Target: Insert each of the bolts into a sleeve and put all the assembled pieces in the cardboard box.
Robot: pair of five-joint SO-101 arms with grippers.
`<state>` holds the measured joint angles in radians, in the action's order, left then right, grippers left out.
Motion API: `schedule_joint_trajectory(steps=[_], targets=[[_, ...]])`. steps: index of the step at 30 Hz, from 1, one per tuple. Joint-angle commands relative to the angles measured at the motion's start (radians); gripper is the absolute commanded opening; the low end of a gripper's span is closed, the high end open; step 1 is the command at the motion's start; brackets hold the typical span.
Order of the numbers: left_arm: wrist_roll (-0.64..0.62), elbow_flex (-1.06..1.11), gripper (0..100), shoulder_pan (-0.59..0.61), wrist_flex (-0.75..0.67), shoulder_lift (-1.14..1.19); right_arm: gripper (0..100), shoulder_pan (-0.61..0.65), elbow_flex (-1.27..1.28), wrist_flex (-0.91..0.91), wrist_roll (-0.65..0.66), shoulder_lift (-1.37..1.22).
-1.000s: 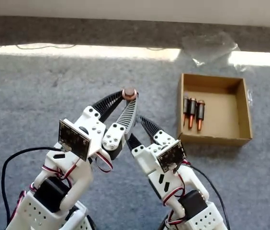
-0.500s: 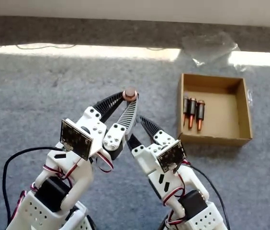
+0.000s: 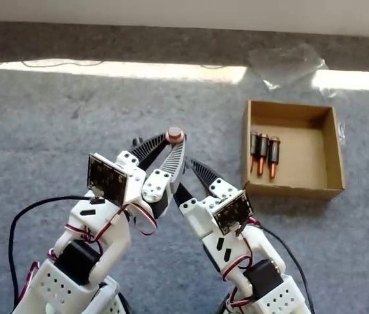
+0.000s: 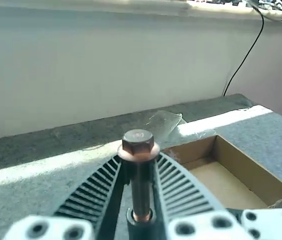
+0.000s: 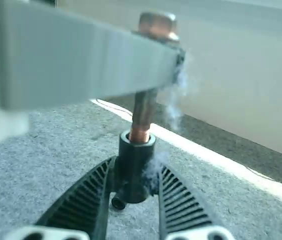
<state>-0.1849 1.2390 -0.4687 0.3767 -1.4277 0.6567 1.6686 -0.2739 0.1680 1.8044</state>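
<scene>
Left end effector (image 4: 139,159) clamps bolt (image 4: 139,144); right end effector (image 5: 137,169) clamps sleeve (image 5: 137,152); bolt tip apparently just inside sleeve mouth.

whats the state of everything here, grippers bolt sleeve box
left gripper: shut on the bolt, gripping its shaft just under the head
right gripper: shut on the sleeve, holding it mouth up
bolt: upright, tip just inside the sleeve's mouth, most of the shaft exposed
sleeve: upright under the bolt
cardboard box: open, three assembled pieces lying side by side inside
</scene>
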Motion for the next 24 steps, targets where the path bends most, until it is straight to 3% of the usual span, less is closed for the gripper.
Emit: schedule_joint_trajectory(steps=[1,20,24], targets=[[-0.006,0.025,1,0.018,-0.025,-0.015,0.5,0.007,0.133,-0.001,0.014,0.022],[0.002,0.099,1,-0.058,-0.025,-0.016,0.5,0.007,0.133,-0.001,0.015,0.022],[0.000,0.101,9,-0.004,-0.025,-0.015,0.5,0.007,0.133,-0.001,0.015,0.022]])
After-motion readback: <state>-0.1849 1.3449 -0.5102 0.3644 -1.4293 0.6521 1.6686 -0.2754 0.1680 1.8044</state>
